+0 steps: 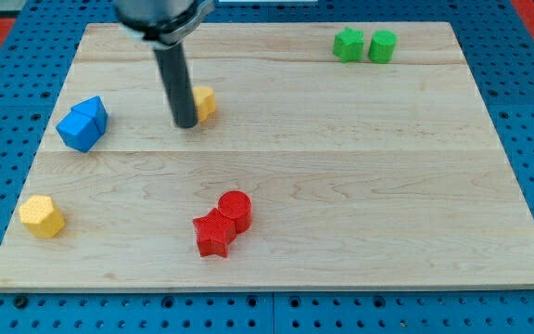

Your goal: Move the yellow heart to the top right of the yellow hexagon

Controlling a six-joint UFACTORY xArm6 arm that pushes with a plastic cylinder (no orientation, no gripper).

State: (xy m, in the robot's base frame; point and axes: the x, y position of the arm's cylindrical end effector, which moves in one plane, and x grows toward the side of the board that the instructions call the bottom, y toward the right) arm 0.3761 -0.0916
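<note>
Nearest sat the yellow hexagon (42,216) at the desk's (360,186) lower left, then two touching blue blocks (82,122), my tip (185,122), jaws lacking, touching the half-hidden yellow heart (205,101), red star (212,234) and cylinder (235,210), two green blocks (364,44).

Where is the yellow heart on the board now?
The yellow heart lies in the upper left part of the view, partly hidden behind my tip, with the blue blocks further to the view's left.

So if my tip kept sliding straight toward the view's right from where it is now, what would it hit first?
Almost at once, the yellow block, probably the heart: it sits partly hidden just right of my tip, apparently touching. Beyond it, that line looks free to the wooden board edge.
</note>
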